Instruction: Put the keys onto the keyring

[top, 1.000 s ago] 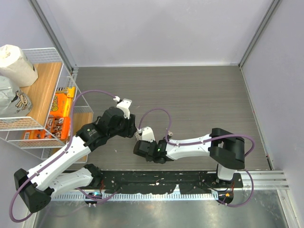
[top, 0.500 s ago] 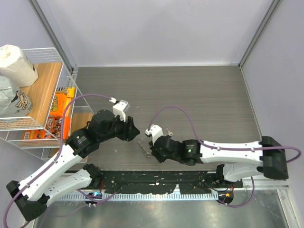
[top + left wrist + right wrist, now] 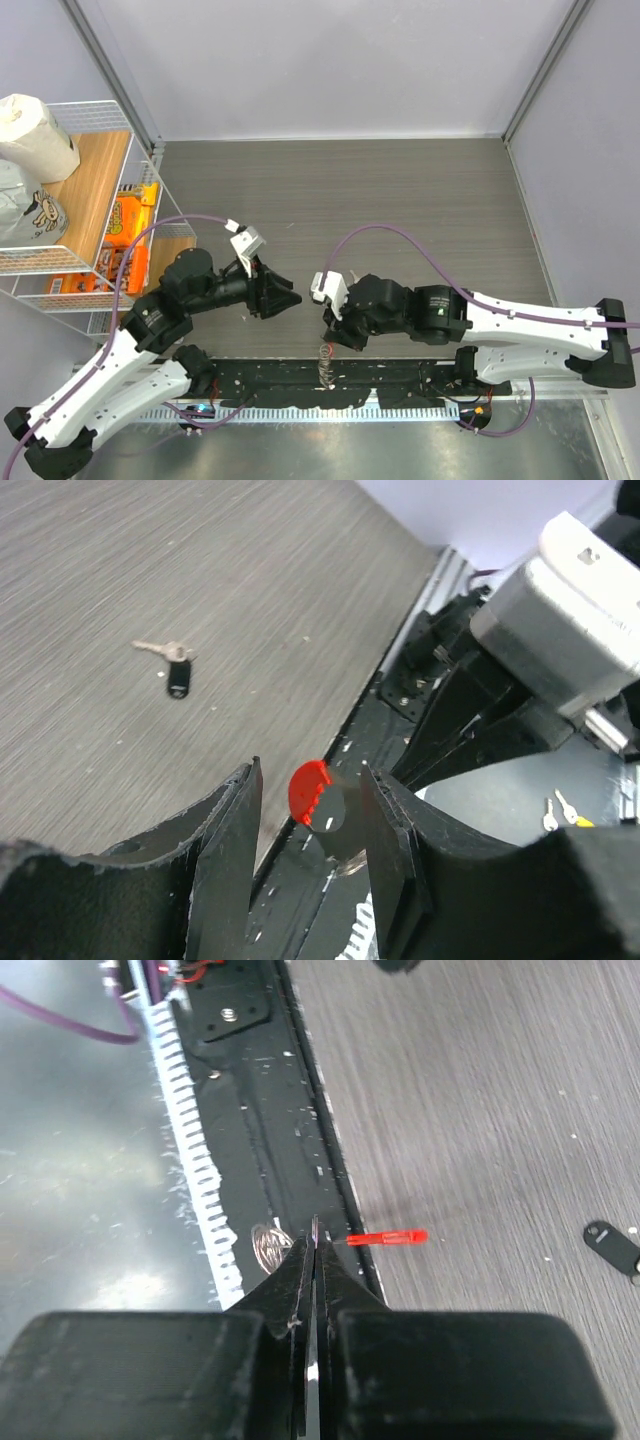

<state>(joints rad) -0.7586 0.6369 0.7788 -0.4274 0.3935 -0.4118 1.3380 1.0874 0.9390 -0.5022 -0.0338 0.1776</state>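
Right fingers (image 3: pixel 295 1285) are pressed shut and seem to pinch the keyring (image 3: pixel 323 357) where its red strip (image 3: pixel 390 1237) meets the silvery coil (image 3: pixel 266 1246). They hold it over the black rail (image 3: pixel 250 1110) along the near edge of the worktop (image 3: pixel 480 1110). Left fingers (image 3: pixel 235 860) stand partly apart with nothing clamped, and the red strip shows through their gap. The key (image 3: pixel 172 660), black-headed, lies flat on the worktop, back from that edge and apart from both.
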